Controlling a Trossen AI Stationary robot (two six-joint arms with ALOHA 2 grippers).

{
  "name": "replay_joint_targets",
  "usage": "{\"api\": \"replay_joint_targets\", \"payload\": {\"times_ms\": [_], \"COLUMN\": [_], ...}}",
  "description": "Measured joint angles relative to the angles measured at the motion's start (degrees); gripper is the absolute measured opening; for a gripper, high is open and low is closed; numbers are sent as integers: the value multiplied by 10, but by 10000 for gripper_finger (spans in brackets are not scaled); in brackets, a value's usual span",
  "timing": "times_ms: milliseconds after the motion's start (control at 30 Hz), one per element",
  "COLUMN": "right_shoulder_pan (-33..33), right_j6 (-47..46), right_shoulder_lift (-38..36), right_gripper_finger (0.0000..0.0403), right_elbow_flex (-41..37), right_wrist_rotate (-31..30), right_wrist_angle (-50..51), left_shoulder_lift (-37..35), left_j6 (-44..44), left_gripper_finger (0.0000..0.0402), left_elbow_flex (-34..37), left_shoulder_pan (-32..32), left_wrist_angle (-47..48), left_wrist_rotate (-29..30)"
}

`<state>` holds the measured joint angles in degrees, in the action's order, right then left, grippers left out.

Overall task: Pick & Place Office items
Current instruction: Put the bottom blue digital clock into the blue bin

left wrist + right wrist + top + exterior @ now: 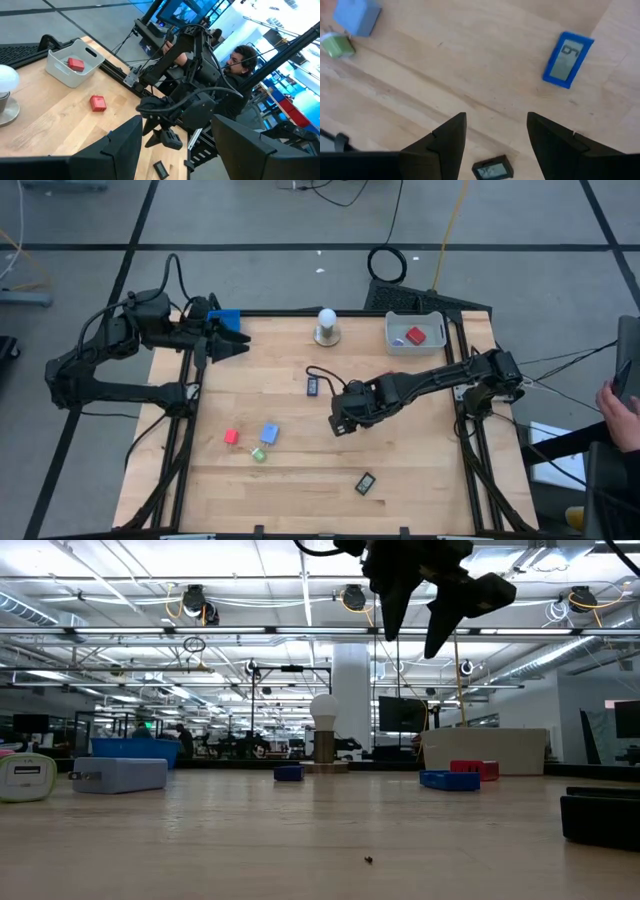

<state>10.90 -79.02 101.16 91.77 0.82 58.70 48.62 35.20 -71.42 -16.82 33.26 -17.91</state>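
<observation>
1. Fingers of the right gripper (343, 423) are standing wide apart and carrying nothing, hanging above the middle of the table (420, 480); the low view is showing them well clear of the wood.
2. Office items are lying scattered: a blue-framed display piece (313, 386) just beyond the gripper, a dark display piece (365, 483) nearer the front edge, and a red block (232, 437), a light-blue block (269, 433) and a green bit (259, 454) clustered to the left.
3. A grey tray (396, 340) at the back is already holding a red block (415, 335) and something blue.
4. Judging from the right wrist view, the blue-framed piece (567, 59) is looking like the nearest target; it is lying flat, so I would be turning the wrist to span its narrow sides and lowering until the tips nearly meet the wood before closing.
5. A thin flat piece is risking a slip, so centring matters.
6. The left gripper (232, 346) is waiting, spread and empty, at the back left corner.
</observation>
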Motion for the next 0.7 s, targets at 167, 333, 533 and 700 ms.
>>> {"api": "replay_joint_targets", "payload": {"times_ms": [167, 333, 533, 700], "right_shoulder_pan": [-6, -11, -12, -12], "right_j6": [7, 6, 3, 2], "right_shoulder_lift": [0, -1, -6, -5], "right_gripper_finger": [201, 201, 201, 202], "right_elbow_flex": [0, -23, -79, -120], "right_wrist_rotate": [-40, -37, -22, -22], "right_wrist_angle": [24, 43, -8, -48], "left_shoulder_lift": [0, 0, 0, 0], "left_j6": [0, 0, -2, -2], "left_gripper_finger": [237, 237, 237, 237], "left_elbow_flex": [0, 0, 0, 0], "left_shoulder_pan": [0, 0, 0, 0], "left_wrist_angle": [0, 0, 0, 0], "left_wrist_rotate": [0, 0, 0, 1]}}
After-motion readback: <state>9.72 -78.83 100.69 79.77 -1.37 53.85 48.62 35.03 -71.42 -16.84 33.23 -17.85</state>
